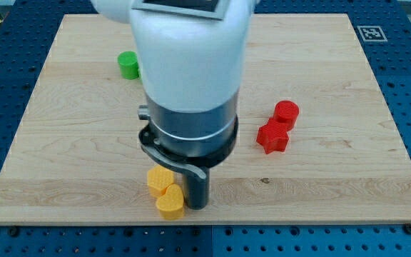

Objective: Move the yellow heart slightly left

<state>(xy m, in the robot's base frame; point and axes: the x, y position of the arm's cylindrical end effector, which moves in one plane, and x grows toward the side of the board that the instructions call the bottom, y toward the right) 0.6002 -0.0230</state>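
Tip (197,205) touching the yellow heart's (170,202) right side, mid-push; no gripper fitted, so nothing to tell there; next, probably a short leftward nudge.

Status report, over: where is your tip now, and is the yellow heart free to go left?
My tip at the yellow heart, on its right side. Yellow hexagon block touching the heart's upper side. View's left of the heart: bare board.
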